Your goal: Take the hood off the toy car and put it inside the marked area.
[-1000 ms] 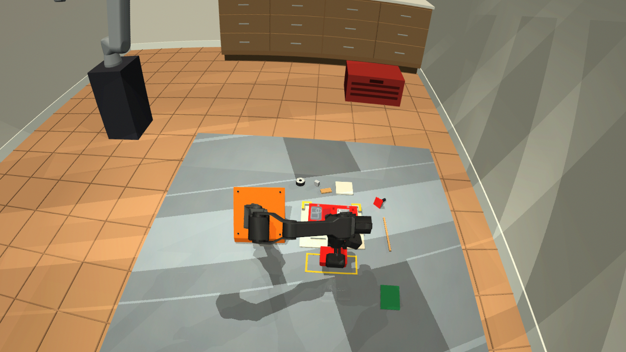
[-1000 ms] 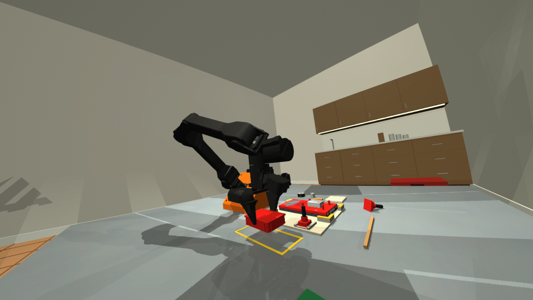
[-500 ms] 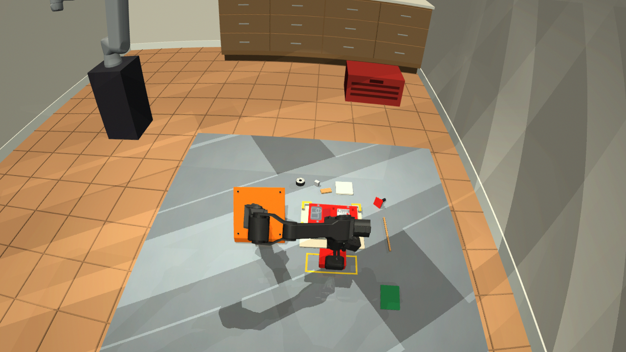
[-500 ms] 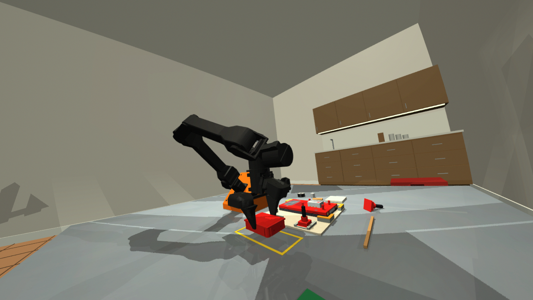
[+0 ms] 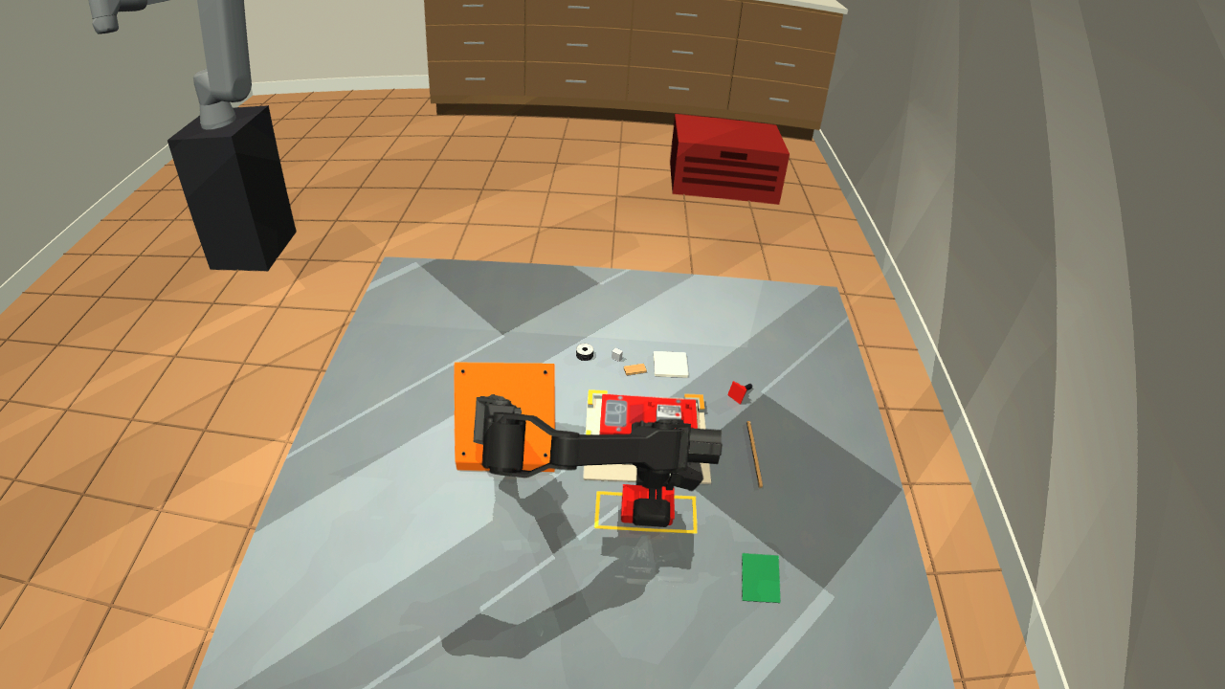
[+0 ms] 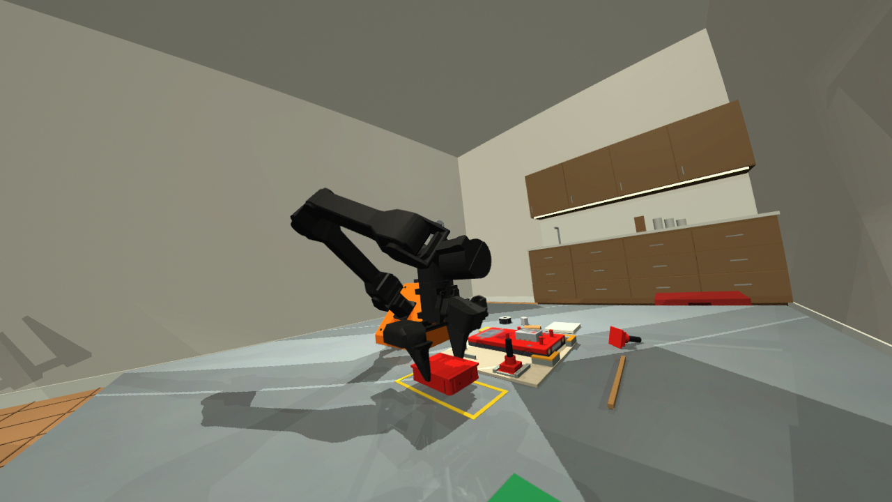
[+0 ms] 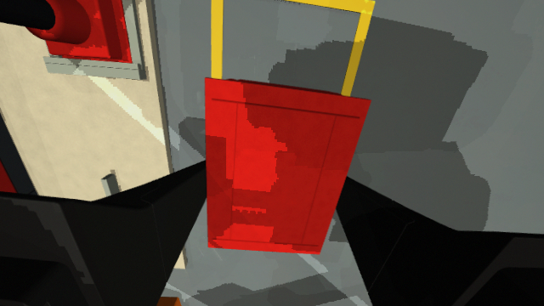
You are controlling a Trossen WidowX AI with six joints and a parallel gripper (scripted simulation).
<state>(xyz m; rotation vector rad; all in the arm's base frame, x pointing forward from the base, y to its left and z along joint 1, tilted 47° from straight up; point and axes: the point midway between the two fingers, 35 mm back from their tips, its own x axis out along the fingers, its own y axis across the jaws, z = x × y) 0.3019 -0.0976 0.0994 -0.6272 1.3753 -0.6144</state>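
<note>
From the top, the black gripper (image 5: 651, 505) points down over the yellow marked area (image 5: 685, 528) on the gray table (image 5: 411, 479). A bit of the red hood (image 5: 632, 494) peeks out from under it, inside the yellow lines. The toy car (image 5: 642, 411) sits on its cream board at 12 o'clock from the marked area, close by. A green patch (image 5: 760, 577) lies off at 4 o'clock, and a thin wooden stick (image 5: 754, 454) at 2 o'clock.

From the side, the gripper (image 6: 441, 364) pinches the hood (image 6: 450, 372), one finger on each side of it. The hood is very low, right over the far half of the marked area (image 6: 480, 408). Whether it already rests on the table cannot be told. The toy car (image 6: 517, 340) is behind it, at about 2 o'clock.

From the wrist, the hood (image 7: 280, 166) fills the middle, with a black finger pressed on it at 9 o'clock and another at 3 o'clock. The yellow lines of the marked area (image 7: 359, 47) show past it at 12 o'clock.

The step in hand looks like setting the hood down. Next, the arm likely needs to lower it until it lies flat inside the lines. Then the fingers should spread wide and the gripper should lift straight up, touching nothing.
</note>
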